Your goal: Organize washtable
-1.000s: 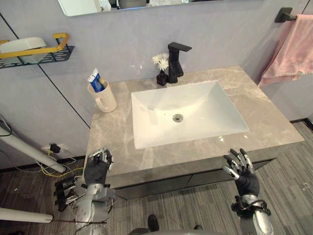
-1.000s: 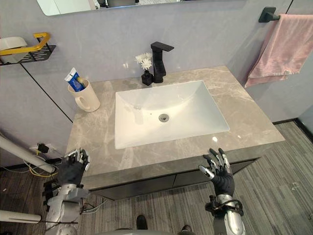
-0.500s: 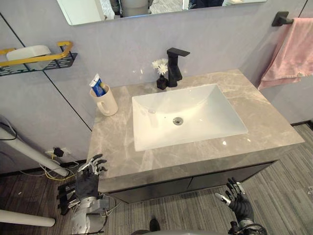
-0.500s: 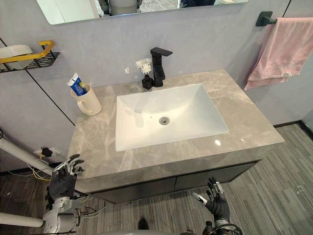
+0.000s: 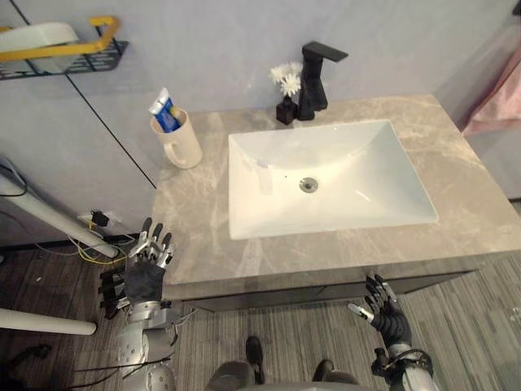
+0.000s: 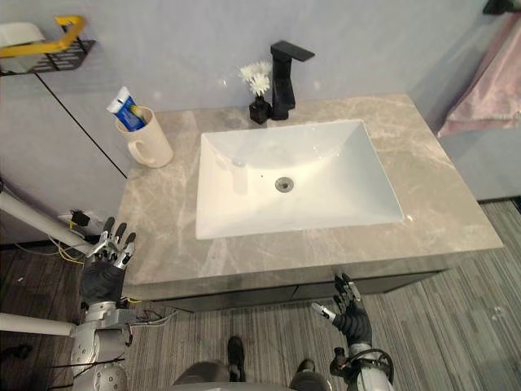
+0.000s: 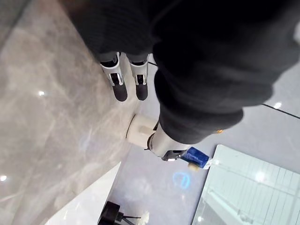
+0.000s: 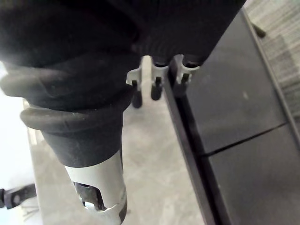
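Note:
The grey marble washtable (image 5: 195, 228) holds a white sink (image 5: 366, 171). At its back left stands a cream mug (image 5: 183, 147) with a blue toothpaste tube (image 5: 163, 112) in it. A black faucet (image 5: 317, 77) and a small black vase of white flowers (image 5: 285, 94) stand behind the sink. My left hand (image 5: 146, 277) hangs off the counter's front left corner, fingers straight, open and empty. My right hand (image 5: 384, 308) is low in front of the dark cabinet (image 8: 243, 117), also open and empty. The left wrist view looks past the fingers (image 7: 119, 86) to the mug (image 7: 140, 131).
A black wire shelf with a yellow rail (image 5: 65, 53) hangs on the wall at upper left and carries a white object. A pink towel (image 5: 496, 106) hangs at the right edge. A white pole (image 5: 49, 220) slants across the floor at left.
My left hand has gone from curled to straight fingers. My right hand has dropped from the counter's front edge to below it. The camera has shifted.

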